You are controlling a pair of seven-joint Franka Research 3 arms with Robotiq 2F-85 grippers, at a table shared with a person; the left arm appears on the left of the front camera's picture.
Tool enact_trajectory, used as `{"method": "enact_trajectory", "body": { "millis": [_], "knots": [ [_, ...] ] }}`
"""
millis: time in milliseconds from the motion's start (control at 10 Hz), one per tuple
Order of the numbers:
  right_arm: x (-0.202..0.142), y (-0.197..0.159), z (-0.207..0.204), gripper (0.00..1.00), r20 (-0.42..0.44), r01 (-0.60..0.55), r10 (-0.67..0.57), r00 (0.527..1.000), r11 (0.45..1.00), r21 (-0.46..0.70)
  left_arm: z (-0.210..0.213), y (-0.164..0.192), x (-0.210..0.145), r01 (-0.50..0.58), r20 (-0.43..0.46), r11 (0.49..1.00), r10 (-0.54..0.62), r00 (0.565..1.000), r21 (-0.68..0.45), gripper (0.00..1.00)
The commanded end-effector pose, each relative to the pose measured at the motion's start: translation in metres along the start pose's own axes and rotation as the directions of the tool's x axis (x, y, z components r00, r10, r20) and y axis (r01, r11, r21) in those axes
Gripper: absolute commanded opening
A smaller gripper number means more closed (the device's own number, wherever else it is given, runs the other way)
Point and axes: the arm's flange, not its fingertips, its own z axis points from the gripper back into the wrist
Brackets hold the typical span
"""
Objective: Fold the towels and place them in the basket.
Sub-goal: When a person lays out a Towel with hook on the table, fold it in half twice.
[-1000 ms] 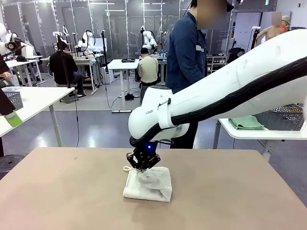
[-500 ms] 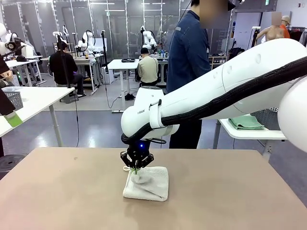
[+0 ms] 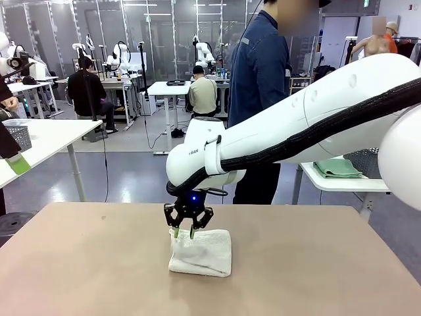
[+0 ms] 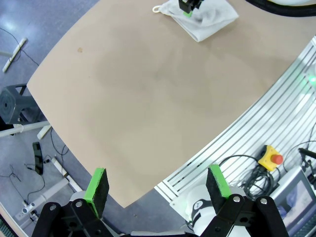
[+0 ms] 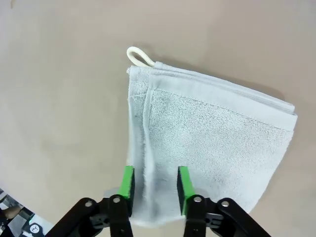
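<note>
The left gripper (image 4: 157,186) hangs off the bench's (image 4: 148,98) left edge, above the floor, its jaws spread wide with nothing between them. Midway between the bench's left and right edges lies a folded pale towel (image 3: 205,253), flat on the top, its white hanging loop (image 5: 139,56) poking out from one corner. The right arm reaches across to it, and the right gripper (image 3: 183,231) points straight down over the towel's left part. In the right wrist view its jaws stand partly open, the green pads (image 5: 128,183) just above the cloth near a folded edge, clamping nothing. A person in a dark blue jacket (image 3: 260,72) stands beyond the far edge. Farther right, on a white side table (image 3: 329,184), a folded green towel (image 3: 337,168) lies beside a dark mesh basket (image 3: 362,161).
</note>
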Motion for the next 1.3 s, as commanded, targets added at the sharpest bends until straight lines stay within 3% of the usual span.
{"method": "enact_trajectory", "body": {
  "millis": [0, 200, 300, 600, 700, 1200],
  "knots": [
    [-0.001, 0.001, 0.003, 1.00, 0.006, 0.035, -0.035, 0.999, 0.999, 0.001, -0.001, 0.000, 0.000, 0.012, 0.001, 1.000, -0.012, 1.000, 0.003, 1.00],
    [-0.001, -0.001, 0.005, 0.94, 0.011, 0.037, -0.037, 0.999, 0.999, 0.010, -0.001, 0.000, 0.000, 0.012, 0.001, 1.000, -0.012, 1.000, 0.003, 1.00],
    [-0.002, -0.003, 0.007, 1.00, 0.017, 0.041, -0.041, 0.999, 0.999, 0.018, -0.001, 0.000, 0.000, 0.012, 0.001, 1.000, -0.012, 1.000, 0.003, 1.00],
    [0.001, -0.017, 0.004, 1.00, 0.019, 0.038, -0.038, 0.999, 0.999, 0.002, -0.001, 0.000, 0.000, 0.012, 0.001, 1.000, -0.012, 1.000, 0.003, 1.00],
    [0.004, -0.004, 0.006, 1.00, 0.010, 0.015, -0.015, 1.000, 1.000, 0.009, -0.001, 0.000, 0.000, 0.012, 0.001, 1.000, -0.012, 1.000, 0.003, 1.00],
    [0.004, -0.004, 0.006, 1.00, 0.010, 0.015, -0.015, 1.000, 1.000, 0.009, -0.001, 0.000, 0.000, 0.012, 0.001, 1.000, -0.012, 1.000, 0.003, 1.00]
  ]
}}
